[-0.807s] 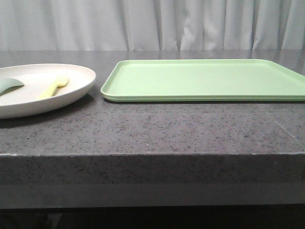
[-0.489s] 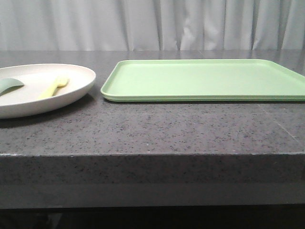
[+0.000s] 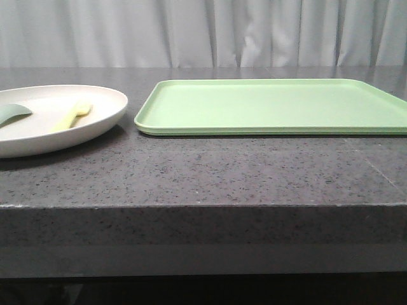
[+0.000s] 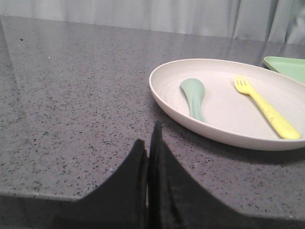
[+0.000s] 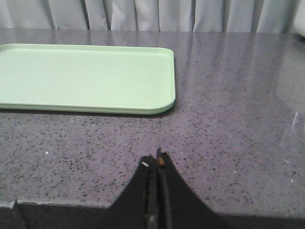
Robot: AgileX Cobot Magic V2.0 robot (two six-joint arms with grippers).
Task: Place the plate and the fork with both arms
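The cream plate (image 3: 108, 111) sits at the table's left and also shows in the left wrist view (image 4: 162, 98). The pale yellow fork (image 3: 71, 115) lies inside it, seen too in the left wrist view (image 4: 267, 109), beside a grey-green spoon (image 4: 193, 95). My left gripper (image 4: 148, 143) is shut and empty, low over the table's front edge, a short way in front of the plate's rim. My right gripper (image 5: 155, 160) is shut and empty near the front edge, off the light-green tray's right corner. Neither gripper shows in the front view.
A flat light-green tray (image 3: 273, 105) lies to the right of the plate, also in the right wrist view (image 5: 86, 76). The dark speckled stone table (image 3: 203, 171) has its front edge close to both grippers. A grey curtain hangs behind.
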